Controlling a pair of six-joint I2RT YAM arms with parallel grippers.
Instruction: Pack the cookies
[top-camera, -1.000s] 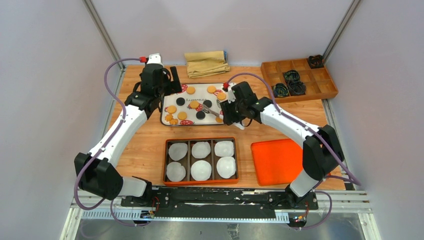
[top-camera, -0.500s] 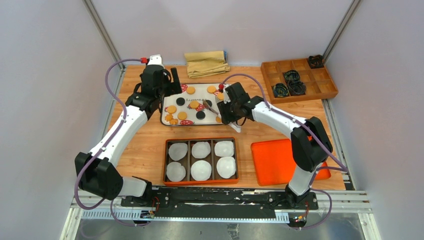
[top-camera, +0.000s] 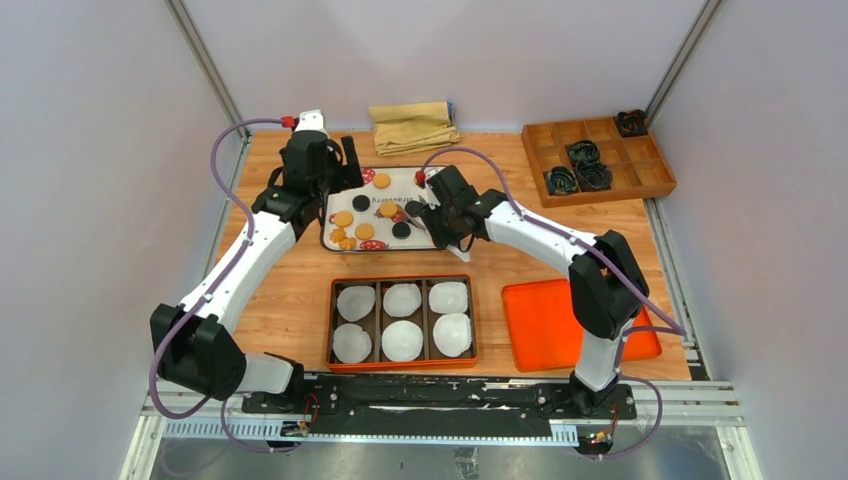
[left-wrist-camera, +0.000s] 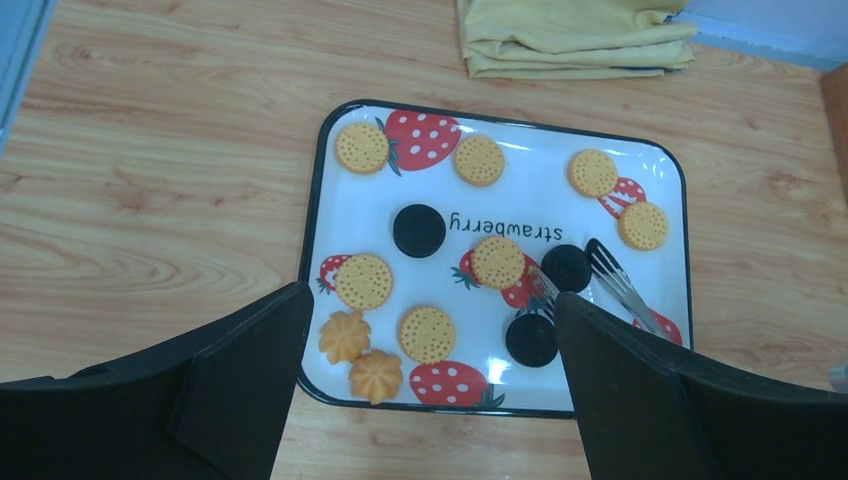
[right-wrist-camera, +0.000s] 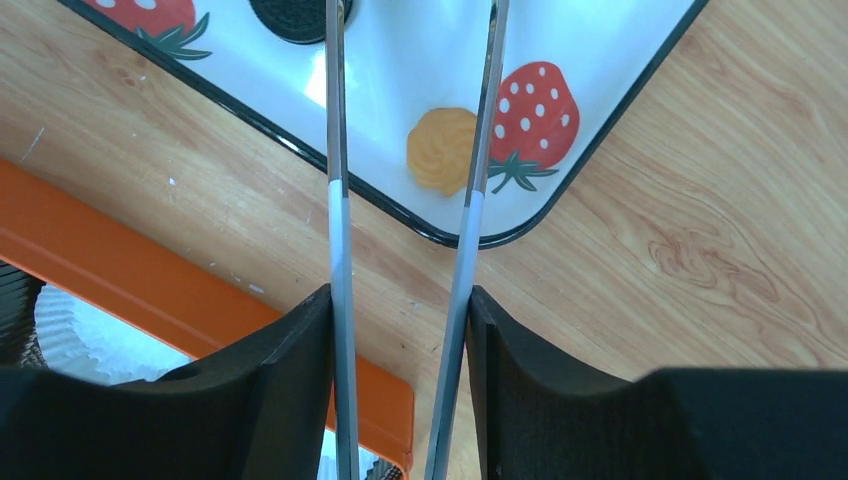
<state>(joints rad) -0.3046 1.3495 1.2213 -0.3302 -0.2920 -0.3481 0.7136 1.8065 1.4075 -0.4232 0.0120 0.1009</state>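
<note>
Picking step: the right gripper (right-wrist-camera: 400, 310) clamps metal tongs (right-wrist-camera: 337, 200), prongs parted and seemingly empty, on either side of a black cookie (left-wrist-camera: 566, 268). The cookies (left-wrist-camera: 498, 262) lie on the strawberry tray (left-wrist-camera: 535, 165). The next move likely calls for squeezing that black one and carrying it to the lined box (top-camera: 403, 278).

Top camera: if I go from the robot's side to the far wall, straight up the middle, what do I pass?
First the orange box of white paper liners → strawberry tray with the cookies → folded yellow cloth.
</note>
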